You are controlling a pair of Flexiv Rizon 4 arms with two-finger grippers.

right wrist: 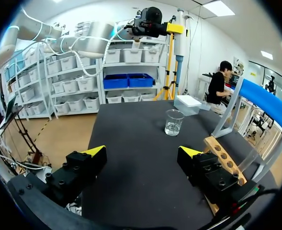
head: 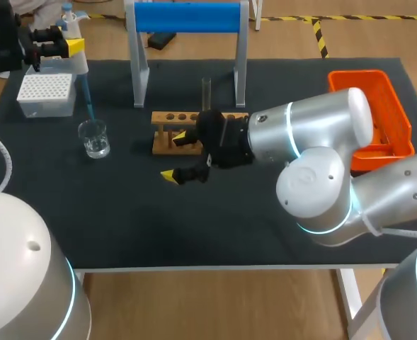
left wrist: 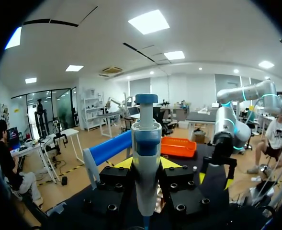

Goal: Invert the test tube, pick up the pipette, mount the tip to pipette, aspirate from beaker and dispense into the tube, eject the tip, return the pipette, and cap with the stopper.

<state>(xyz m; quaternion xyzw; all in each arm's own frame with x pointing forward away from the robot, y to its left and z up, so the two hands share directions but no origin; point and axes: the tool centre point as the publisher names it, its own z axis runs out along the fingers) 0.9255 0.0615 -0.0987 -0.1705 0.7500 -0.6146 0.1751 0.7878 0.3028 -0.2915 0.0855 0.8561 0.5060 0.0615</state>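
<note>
Your left end effector [head: 72,47] is clamped on the one pipette [head: 81,79], tip over the single beaker [head: 93,137]. It looks light and rigid, so hold the barrel. Your right end effector [head: 175,156] gapes wide beside the rack [head: 167,119], where one glass test tube [head: 206,91] stands, likely fragile and slippery.

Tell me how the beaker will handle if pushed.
The beaker looks like clear glass, so probably fragile and slippery. Squat, with a little liquid low down, it would likely slide rather than tip, though the liquid may slosh.
</note>
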